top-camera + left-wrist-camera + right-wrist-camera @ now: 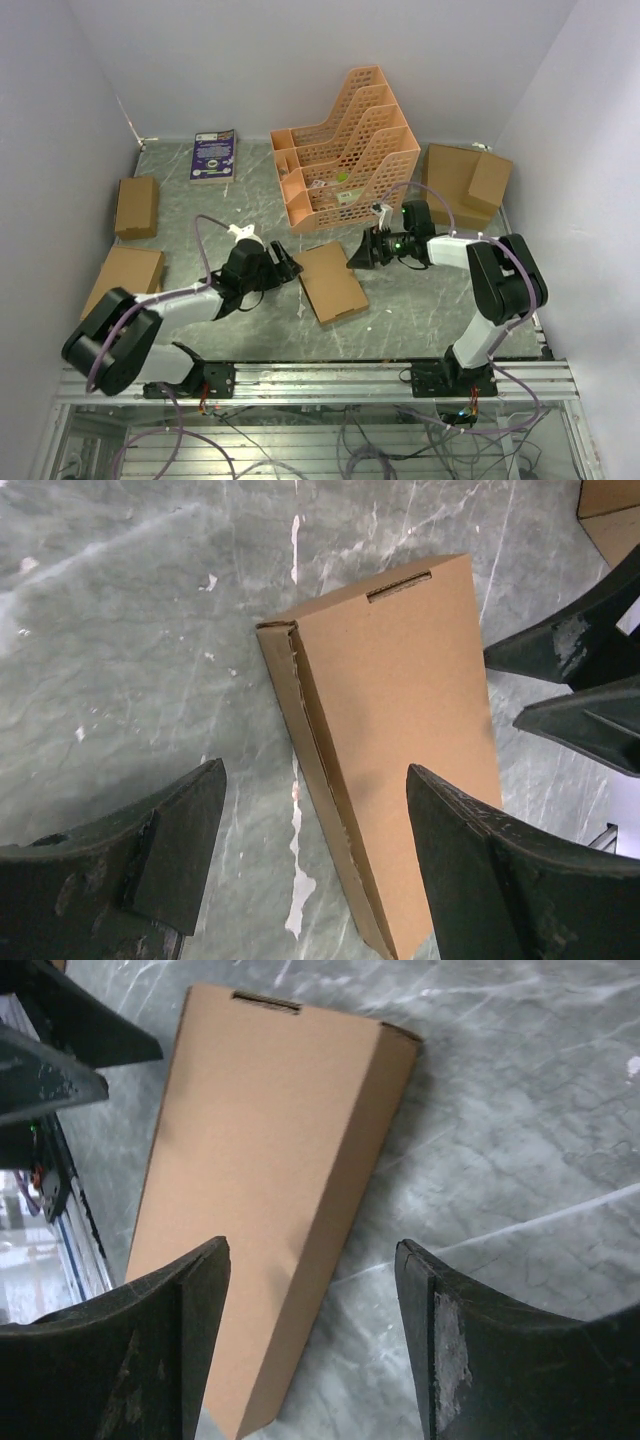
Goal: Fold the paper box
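Both jaws stand apart, empty: left gripper at nine o'clock of the box, right gripper at one. Closed box lies flat between them; light, stiff cardboard, probably best pinched at a long edge

The paper box lay flat on the grey marbled bench, closed into a shallow brown cardboard rectangle and turned at a slant to the bench's near edge. Its broad top face was plain and smooth. A tab slot showed at one short end, and one long side wall had a slightly ragged edge.
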`<action>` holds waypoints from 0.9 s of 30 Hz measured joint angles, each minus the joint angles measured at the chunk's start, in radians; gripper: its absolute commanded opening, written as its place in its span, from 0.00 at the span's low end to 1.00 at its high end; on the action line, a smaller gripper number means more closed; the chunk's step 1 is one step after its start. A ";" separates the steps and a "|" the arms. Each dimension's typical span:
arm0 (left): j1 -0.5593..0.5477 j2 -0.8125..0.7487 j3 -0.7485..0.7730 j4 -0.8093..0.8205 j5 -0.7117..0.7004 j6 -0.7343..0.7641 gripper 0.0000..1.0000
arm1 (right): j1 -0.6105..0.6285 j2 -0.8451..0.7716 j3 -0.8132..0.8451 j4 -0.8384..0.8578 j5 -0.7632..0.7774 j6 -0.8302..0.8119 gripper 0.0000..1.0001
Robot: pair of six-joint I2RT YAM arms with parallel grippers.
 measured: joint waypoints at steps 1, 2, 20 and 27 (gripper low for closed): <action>0.000 0.030 0.005 0.017 0.008 0.003 0.81 | 0.000 0.018 0.002 0.019 0.004 0.018 0.64; 0.000 0.065 0.014 0.036 0.017 0.006 0.79 | 0.000 0.042 0.006 0.039 0.007 0.039 0.64; 0.005 0.289 0.146 0.163 0.105 0.044 0.51 | -0.001 0.123 0.026 0.124 -0.004 0.122 0.49; 0.005 0.026 0.082 0.147 0.077 0.046 0.77 | -0.033 0.130 -0.017 0.153 -0.035 0.163 0.33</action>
